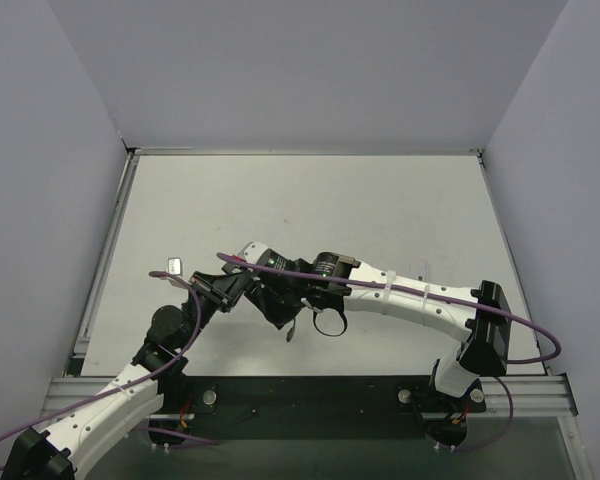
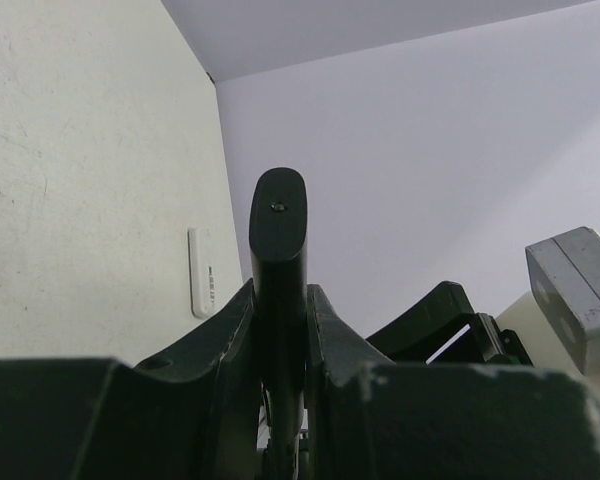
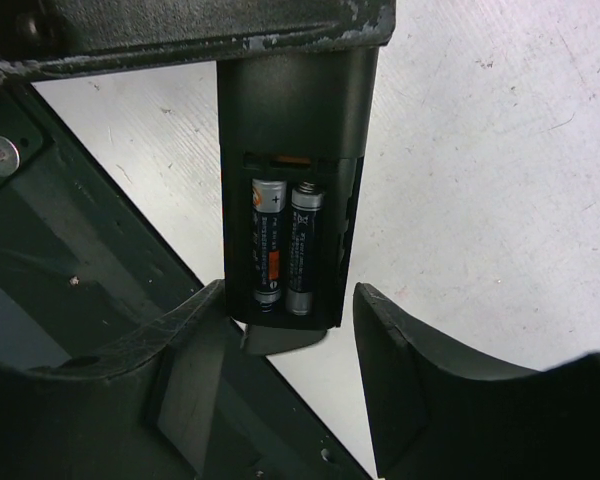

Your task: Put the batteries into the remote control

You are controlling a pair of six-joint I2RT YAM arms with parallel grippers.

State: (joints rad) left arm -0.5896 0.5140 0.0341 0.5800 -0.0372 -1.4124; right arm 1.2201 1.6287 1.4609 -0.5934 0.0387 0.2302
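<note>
Pale lilac walls close in a white worktop, and above it the two arms meet near the middle. One black slim plastic remote control is clamped edge-on in the left hand, whose fingers are clenched on its sides. Its battery bay lies uncovered and faces the right wrist camera. Two dark grey cylindrical batteries sit in the bay side by side, with their long axes parallel to the remote's length.

That length runs straight away from the right hand. This hand is released, its fingers parted to either side of the remote's near end, so it is the nearer one to the bay. I judge both cells seated, leaving only a press or the cover.

One pale flat slab lies on the worktop well apart. It is possibly a second remote, but too small to tell.
</note>
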